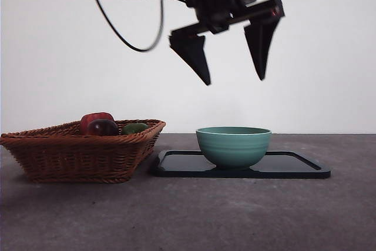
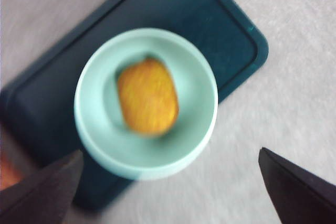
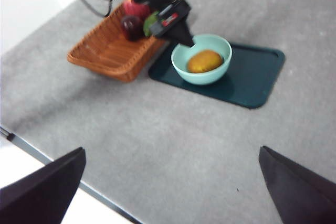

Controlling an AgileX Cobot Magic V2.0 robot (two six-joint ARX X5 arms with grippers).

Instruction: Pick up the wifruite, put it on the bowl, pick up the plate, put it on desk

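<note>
The orange-brown wifruite point(image 2: 147, 103) lies inside the teal bowl point(image 2: 100, 145); the right wrist view also shows the wifruite point(image 3: 205, 61) there. In the front view the bowl point(image 1: 233, 145) hides it. The bowl stands on the dark teal plate point(image 1: 294, 166), a flat rectangular tray point(image 3: 252, 77) on the grey desk point(image 1: 194, 216). My left gripper point(image 1: 234, 80) hangs open and empty well above the bowl, straight over it. My right gripper point(image 3: 172, 150) is open, high and far back over the desk's near part.
A wicker basket point(image 1: 82, 151) stands beside the plate and holds a red fruit point(image 1: 94, 119), a dark red-purple fruit point(image 1: 103, 126) and a green one point(image 1: 135, 127). A black cable point(image 1: 117, 33) hangs behind. The desk's edge point(image 3: 47, 161) runs below my right gripper.
</note>
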